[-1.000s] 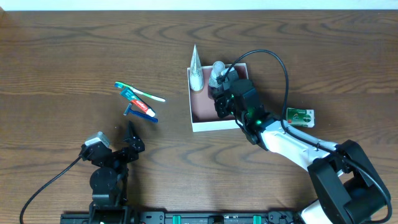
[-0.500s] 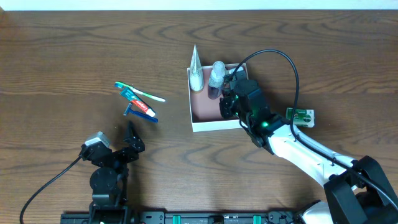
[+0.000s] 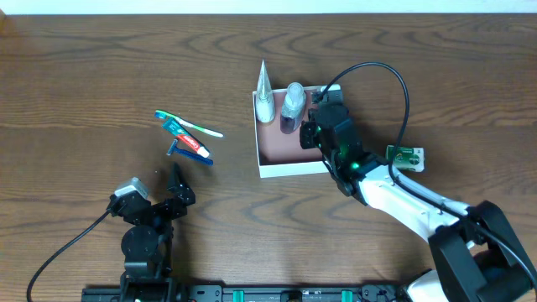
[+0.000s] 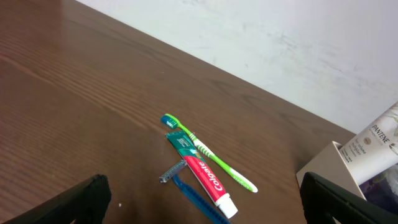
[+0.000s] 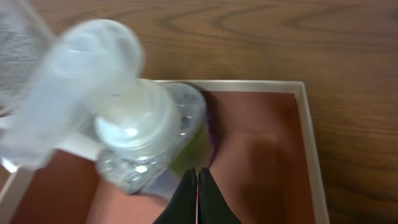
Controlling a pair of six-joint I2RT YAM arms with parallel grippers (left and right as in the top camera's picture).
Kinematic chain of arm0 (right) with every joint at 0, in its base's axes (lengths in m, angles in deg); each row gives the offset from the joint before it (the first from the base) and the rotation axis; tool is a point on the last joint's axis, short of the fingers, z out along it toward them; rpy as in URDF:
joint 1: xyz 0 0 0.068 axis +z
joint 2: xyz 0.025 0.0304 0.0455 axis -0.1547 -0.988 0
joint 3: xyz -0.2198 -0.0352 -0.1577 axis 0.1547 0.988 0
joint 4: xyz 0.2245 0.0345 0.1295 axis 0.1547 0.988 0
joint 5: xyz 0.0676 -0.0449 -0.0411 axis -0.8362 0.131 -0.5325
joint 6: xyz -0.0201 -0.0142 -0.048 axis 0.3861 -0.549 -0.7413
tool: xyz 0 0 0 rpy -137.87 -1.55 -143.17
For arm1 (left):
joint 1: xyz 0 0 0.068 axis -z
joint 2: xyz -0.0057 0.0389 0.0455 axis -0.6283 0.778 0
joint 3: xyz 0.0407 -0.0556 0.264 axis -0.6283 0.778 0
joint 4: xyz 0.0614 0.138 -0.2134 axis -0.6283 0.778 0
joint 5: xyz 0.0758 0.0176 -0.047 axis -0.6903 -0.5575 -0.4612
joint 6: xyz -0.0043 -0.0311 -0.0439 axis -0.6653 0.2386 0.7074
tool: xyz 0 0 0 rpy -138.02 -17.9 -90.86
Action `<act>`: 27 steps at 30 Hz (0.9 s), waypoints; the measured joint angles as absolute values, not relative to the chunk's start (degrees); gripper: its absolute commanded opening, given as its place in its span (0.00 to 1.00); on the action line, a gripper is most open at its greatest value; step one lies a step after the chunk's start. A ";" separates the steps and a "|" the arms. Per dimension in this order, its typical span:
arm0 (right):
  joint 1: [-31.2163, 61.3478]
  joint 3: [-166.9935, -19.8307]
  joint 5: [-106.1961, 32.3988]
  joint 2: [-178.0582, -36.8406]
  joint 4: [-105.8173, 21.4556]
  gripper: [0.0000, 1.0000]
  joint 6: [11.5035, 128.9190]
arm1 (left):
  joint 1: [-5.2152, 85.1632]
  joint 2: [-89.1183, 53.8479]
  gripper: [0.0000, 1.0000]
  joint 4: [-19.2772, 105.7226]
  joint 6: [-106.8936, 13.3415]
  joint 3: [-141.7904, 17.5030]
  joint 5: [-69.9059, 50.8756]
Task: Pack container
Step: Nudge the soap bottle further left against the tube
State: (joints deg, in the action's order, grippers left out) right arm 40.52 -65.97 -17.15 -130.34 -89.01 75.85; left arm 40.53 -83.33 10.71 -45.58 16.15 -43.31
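Meanwhile, toothbrush point(image 3: 191, 124), toothpaste point(image 3: 186, 139) and razor point(image 3: 191, 154) lie well apart from the container point(image 3: 289, 169).

**Robot lab bench**

You're looking at a staged test rig. There's a wood-grain table point(image 3: 84, 67) against a bare white wall point(image 4: 280, 37). Robot arms point(image 3: 394, 197) sit on a black rail point(image 3: 252, 294) at the table's edge, trailing loose black cables point(image 3: 409, 105). A toothbrush point(image 4: 208, 151) and toothpaste point(image 4: 202, 174) are laid out like props.
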 measured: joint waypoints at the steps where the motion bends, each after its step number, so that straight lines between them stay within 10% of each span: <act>1: 40.43 -65.95 -16.84 -130.96 -89.64 0.01 76.53 | 40.53 -83.33 0.98 10.71 -45.58 16.15 -43.31; 27: 39.45 -65.95 -16.67 -138.08 -100.81 0.01 78.23 | 40.53 -83.33 0.98 10.71 -45.58 16.15 -43.31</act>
State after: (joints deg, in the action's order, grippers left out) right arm 39.45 -65.95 -16.67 -138.08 -100.81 78.23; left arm 40.53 -83.33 10.71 -45.58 16.15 -43.31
